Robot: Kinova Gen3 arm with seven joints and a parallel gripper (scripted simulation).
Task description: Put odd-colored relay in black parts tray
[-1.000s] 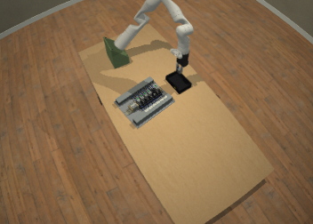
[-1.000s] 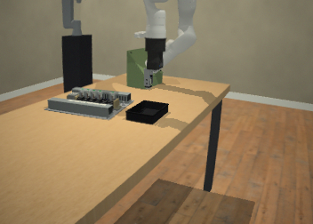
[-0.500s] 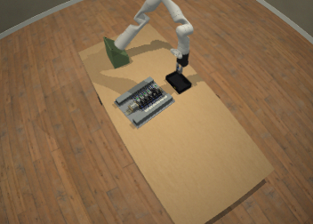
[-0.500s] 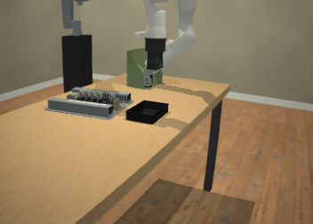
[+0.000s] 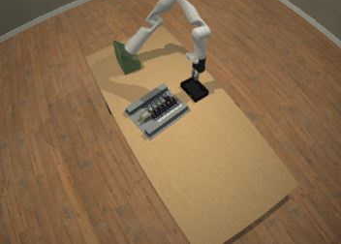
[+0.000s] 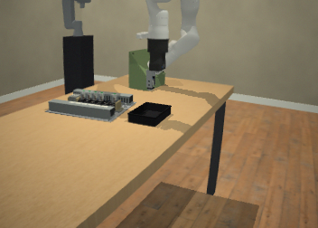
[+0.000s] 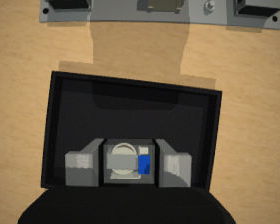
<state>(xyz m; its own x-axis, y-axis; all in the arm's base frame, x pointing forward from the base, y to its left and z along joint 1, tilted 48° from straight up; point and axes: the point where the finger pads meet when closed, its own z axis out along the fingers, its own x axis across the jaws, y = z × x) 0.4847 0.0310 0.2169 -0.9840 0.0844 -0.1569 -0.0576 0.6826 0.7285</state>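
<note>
My gripper [image 7: 129, 156] is shut on a small grey relay [image 7: 127, 161] with a blue button. It hangs above the black parts tray [image 7: 131, 130], over the tray's near half in the wrist view. In the exterior view the gripper [image 6: 153, 80] holds the relay well above the tray [image 6: 150, 113]. In the top view the gripper [image 5: 195, 75] is just above the tray [image 5: 195, 90]. The grey relay panel [image 5: 157, 110] lies flat on the table left of the tray, with several relays in a row. Its edge shows at the top of the wrist view [image 7: 158, 11].
A green wedge-shaped block [image 5: 125, 58] stands at the table's back. A black pedestal with a grey clamp [image 6: 78, 59] stands behind the table in the exterior view. The table's right edge [image 6: 199, 122] is close to the tray.
</note>
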